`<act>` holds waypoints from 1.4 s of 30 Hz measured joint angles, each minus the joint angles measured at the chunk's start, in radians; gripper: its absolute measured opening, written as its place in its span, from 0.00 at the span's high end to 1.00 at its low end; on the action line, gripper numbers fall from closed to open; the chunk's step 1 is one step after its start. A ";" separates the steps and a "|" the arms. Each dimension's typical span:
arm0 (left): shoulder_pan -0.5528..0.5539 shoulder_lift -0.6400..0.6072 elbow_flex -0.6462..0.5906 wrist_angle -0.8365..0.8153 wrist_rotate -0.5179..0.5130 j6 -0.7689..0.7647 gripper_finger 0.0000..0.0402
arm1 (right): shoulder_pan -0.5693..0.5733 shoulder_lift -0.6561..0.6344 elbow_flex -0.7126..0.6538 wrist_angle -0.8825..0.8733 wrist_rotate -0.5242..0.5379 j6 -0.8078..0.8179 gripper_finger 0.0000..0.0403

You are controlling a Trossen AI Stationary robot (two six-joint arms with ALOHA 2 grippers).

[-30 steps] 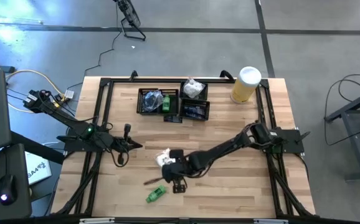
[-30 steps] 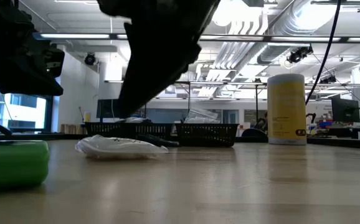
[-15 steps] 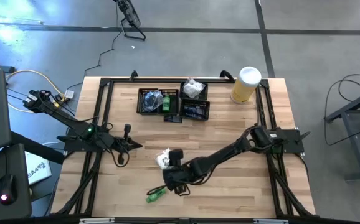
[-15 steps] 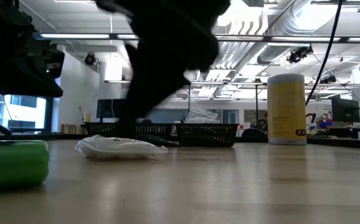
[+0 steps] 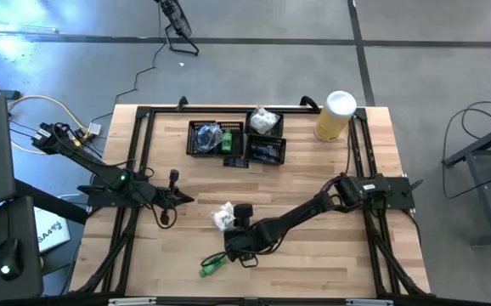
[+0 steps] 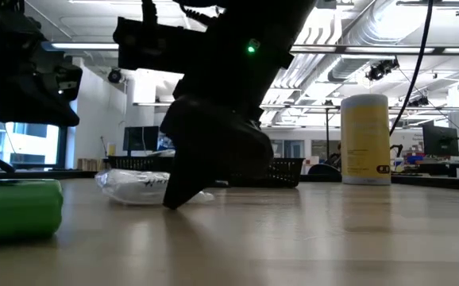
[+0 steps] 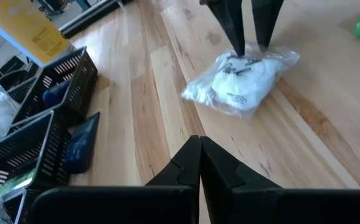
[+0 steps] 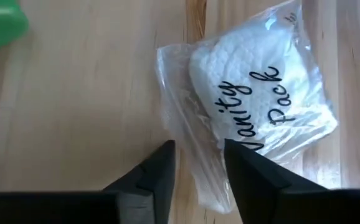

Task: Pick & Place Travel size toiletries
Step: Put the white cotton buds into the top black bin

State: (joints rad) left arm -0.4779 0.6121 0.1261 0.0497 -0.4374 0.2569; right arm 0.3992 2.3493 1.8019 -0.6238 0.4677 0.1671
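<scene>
The white sachet (image 8: 255, 106) is lying on the bare table (image 5: 330, 263) in front of the mesh trays (image 5: 237, 140), and its crinkled edge is being straddled by the parted fingers of the right gripper (image 8: 198, 163). Only loose plastic may be getting pinched, so the packet could be slipping free once lifted. The left gripper (image 7: 200, 163) is being held closed well to the side.

Right tool (image 5: 226, 231) at the sachet (image 5: 222, 216), tube (image 5: 212, 266) nearer the front edge, trays (image 5: 236, 142) behind.
</scene>
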 joint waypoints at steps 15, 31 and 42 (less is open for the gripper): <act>0.000 0.000 0.000 0.000 0.000 0.000 1.00 | 0.000 -0.012 -0.004 -0.008 0.011 0.055 0.99; 0.000 0.000 0.000 0.000 -0.003 0.004 1.00 | -0.043 -0.249 -0.002 -0.167 0.170 0.075 0.99; 0.000 0.000 0.000 0.000 -0.026 0.008 1.00 | -0.195 -0.369 -0.002 -0.270 0.087 0.081 0.99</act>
State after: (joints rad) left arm -0.4779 0.6125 0.1257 0.0497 -0.4629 0.2646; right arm 0.2045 1.9801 1.8000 -0.8941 0.5546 0.2484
